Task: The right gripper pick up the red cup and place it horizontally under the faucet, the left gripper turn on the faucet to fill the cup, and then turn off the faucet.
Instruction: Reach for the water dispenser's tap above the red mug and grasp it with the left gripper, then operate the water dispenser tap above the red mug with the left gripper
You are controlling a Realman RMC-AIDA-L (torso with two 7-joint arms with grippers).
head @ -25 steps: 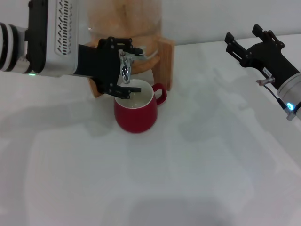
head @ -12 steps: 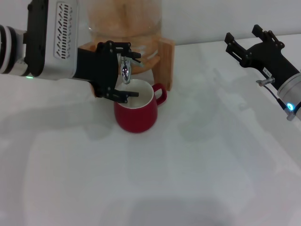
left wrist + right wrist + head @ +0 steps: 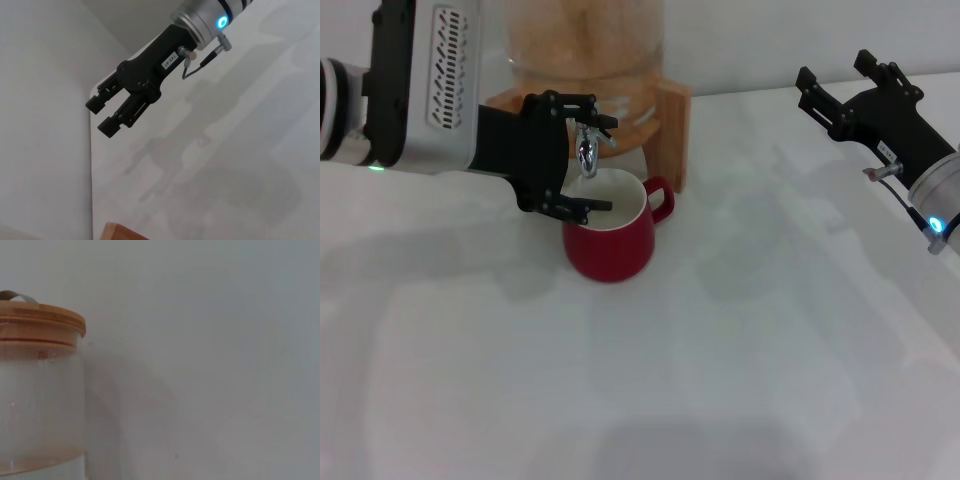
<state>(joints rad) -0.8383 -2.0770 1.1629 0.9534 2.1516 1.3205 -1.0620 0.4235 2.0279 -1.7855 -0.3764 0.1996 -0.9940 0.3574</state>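
Note:
The red cup (image 3: 610,245) stands upright on the white table, its handle to the right, directly beneath the spout of the small chrome faucet (image 3: 586,152). My left gripper (image 3: 594,163) reaches in from the left and is open, one set of fingers above the faucet's lever and the other by the cup's rim. I cannot tell whether any finger touches the faucet. Far off to the right, above the table, my right gripper (image 3: 835,70) hangs open and holds nothing. The left wrist view shows this right gripper (image 3: 99,116) too.
The faucet belongs to a glass dispenser jar (image 3: 40,390) with a wooden lid (image 3: 45,320), set on a wooden stand (image 3: 672,120) at the table's back. A wall rises behind it. The table's far edge (image 3: 91,165) runs along the wall.
My left gripper has drawn back a little to the left from the faucet. The cup and the right arm have stayed in place.

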